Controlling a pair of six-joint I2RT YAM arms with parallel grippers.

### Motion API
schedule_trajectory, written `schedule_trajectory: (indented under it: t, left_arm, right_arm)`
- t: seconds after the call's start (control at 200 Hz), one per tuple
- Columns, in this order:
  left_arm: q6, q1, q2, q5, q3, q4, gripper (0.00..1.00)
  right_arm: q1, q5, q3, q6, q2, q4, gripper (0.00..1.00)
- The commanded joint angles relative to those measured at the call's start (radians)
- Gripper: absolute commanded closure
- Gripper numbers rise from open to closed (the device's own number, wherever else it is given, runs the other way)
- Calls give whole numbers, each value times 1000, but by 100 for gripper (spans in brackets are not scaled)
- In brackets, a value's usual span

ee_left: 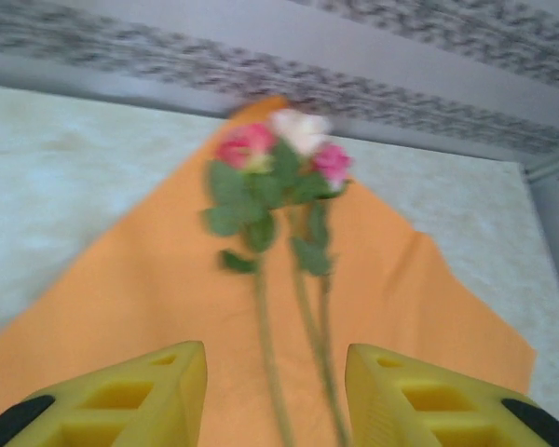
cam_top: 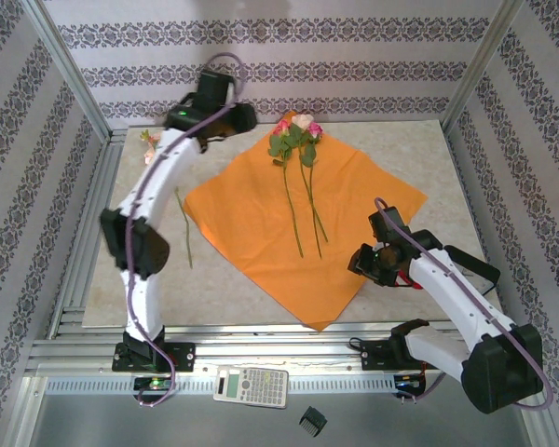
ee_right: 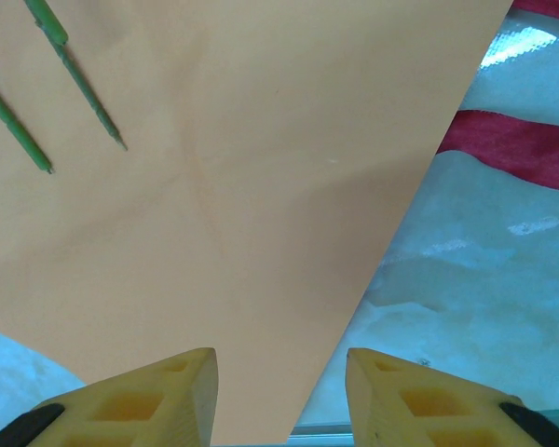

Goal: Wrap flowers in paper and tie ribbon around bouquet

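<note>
Both claws released and empty: right gripper (ee_right: 279, 377) over a corner of paper (cam_top: 261, 223), left gripper (ee_left: 275, 377) above its far side. Paper flat on table (cam_top: 447, 233). Flowers (cam_top: 298, 140) lie on it, heads at far corner. Ribbon (ee_right: 512, 149) on table just beside paper.

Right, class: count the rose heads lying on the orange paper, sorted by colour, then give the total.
Pink rose heads: 2
Cream rose heads: 1
Total: 3
</note>
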Motion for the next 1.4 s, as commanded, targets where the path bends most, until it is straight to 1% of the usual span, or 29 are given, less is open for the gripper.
schedule_trajectory:
  t: [0.0, 0.045, 0.12, 0.245, 0.455, 0.629, 0.699, 0.849, 0.904, 1.004, 1.129, 1.229, 1.394]
  left_arm:
    - [72, 144, -63, -73, -249, -218, 54]
    - [98, 193, -84, -66, -313, -209, 54]
    - [159, 249, -84, -133, -377, -196, 53]
    - [184, 316, -11, -150, -410, -166, 52]
    - [178, 335, 167, -147, -345, -149, 50]
    - [192, 337, 273, -147, -281, -122, 51]
    - [197, 340, 311, -170, -255, -131, 53]
    - [207, 350, 348, -158, -253, -106, 61]
    - [213, 352, 350, -151, -262, -91, 66]
    - [219, 353, 351, -150, -275, -76, 77]
    - [232, 353, 303, -207, -299, -65, 100]
    - [254, 353, 222, -288, -323, -68, 100]
    - [268, 353, 27, -408, -397, -65, 100]
  right_arm:
    - [-7, 5, 36, -28, 37, 27, 58]
    - [-4, 1, 42, -28, 54, 39, 58]
    - [7, -3, 57, -29, 84, 52, 58]
    - [34, 0, 97, -32, 130, 54, 58]
    - [67, 15, 131, -17, 153, 45, 58]
    - [77, 21, 120, 2, 136, 38, 58]
    - [76, 25, 118, 4, 132, 33, 58]
    - [77, 26, 121, 14, 128, 25, 58]
    - [77, 25, 121, 17, 128, 23, 58]
    - [78, 22, 126, 22, 132, 23, 58]
    - [76, -1, 131, 30, 135, 45, 58]
    - [77, -53, 135, 43, 124, 110, 58]
    - [73, -142, 134, 61, 77, 262, 58]
